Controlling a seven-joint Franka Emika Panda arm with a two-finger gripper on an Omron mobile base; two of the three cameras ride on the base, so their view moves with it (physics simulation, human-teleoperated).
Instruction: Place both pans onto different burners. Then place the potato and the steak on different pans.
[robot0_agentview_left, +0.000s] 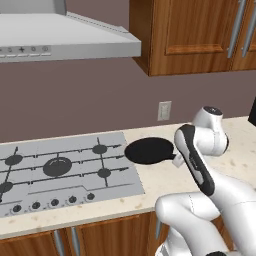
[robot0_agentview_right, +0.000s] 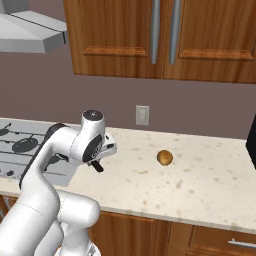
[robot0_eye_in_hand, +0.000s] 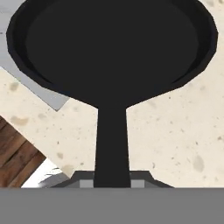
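Observation:
One black pan (robot0_agentview_left: 148, 150) (robot0_eye_in_hand: 113, 43) is over the speckled counter, just right of the grey cooktop's edge. Its straight handle (robot0_eye_in_hand: 111, 140) runs back between the fingertips of my gripper (robot0_eye_in_hand: 112, 181) (robot0_agentview_right: 98, 165), which is shut on it. Whether the pan rests on the counter or hangs just above it, I cannot tell. The burners (robot0_agentview_left: 57, 166) (robot0_agentview_right: 24, 145) lie to the pan's left with bare grates. The potato (robot0_agentview_right: 164, 158), a small golden-brown lump, sits on the counter to the right of my arm. The steak is out of view.
A row of black knobs (robot0_agentview_left: 54, 202) lines the cooktop's front. A range hood (robot0_agentview_left: 65, 40) hangs over the burners and wooden wall cabinets (robot0_agentview_left: 200, 35) over the counter (robot0_agentview_right: 200, 185). A wall outlet (robot0_agentview_left: 164, 110) is behind the pan. A dark object (robot0_agentview_right: 251, 145) stands at the far right.

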